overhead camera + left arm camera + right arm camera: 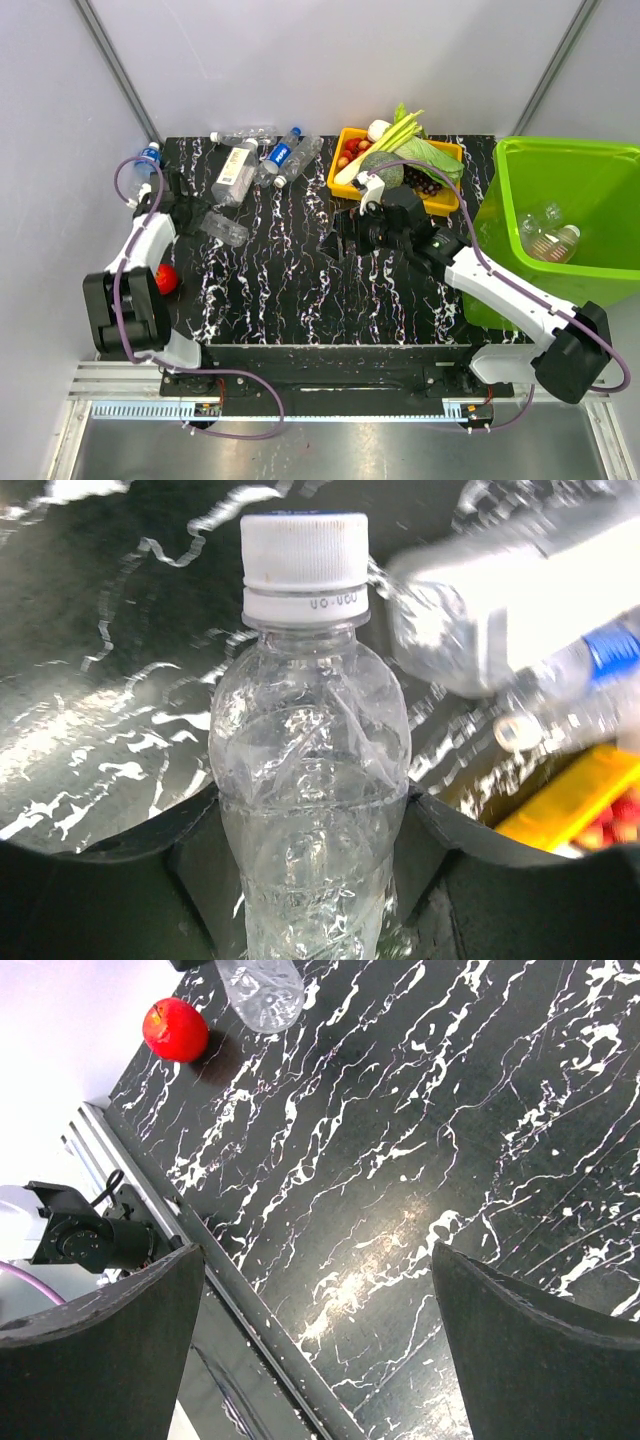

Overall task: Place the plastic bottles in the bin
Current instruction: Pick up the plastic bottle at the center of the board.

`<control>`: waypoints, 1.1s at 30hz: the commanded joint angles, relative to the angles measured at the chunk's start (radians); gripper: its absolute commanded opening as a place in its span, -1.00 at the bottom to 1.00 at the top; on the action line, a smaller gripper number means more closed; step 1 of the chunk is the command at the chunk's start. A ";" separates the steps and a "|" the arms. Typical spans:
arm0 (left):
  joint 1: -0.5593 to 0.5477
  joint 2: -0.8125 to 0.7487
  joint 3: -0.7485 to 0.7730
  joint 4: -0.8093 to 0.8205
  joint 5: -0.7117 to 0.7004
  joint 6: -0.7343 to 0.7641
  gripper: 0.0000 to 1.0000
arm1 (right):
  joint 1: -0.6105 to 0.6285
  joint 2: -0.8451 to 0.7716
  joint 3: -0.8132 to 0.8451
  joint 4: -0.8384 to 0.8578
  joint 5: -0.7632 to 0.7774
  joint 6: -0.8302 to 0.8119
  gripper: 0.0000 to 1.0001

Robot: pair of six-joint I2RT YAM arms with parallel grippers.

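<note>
Middle of the table is bare, open passage. Loose bottles crowd the far left; yellow tray and right arm stand between them and the bin.

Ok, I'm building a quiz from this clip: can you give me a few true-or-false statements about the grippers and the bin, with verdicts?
1. The left gripper grips a clear white-capped bottle. True.
2. The right gripper holds a bottle. False: it is open and empty above the table.
3. The bin is empty. False: bottles lie in it.
4. A red fruit lies by the left arm. True.
</note>
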 commanded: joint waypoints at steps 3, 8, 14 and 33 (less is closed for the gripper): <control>-0.064 -0.175 -0.047 0.137 0.226 0.252 -0.97 | 0.006 -0.011 -0.025 0.097 -0.033 0.078 0.99; -0.125 -0.258 -0.071 0.173 0.487 0.392 -0.98 | 0.006 -0.041 -0.066 0.122 0.001 0.124 0.99; -0.211 -0.336 -0.146 0.262 0.777 0.556 -0.99 | 0.005 -0.028 -0.060 0.200 -0.014 0.178 0.98; -0.322 -0.583 -0.309 0.503 0.956 0.467 -0.93 | 0.192 0.199 -0.056 0.737 -0.022 0.305 0.95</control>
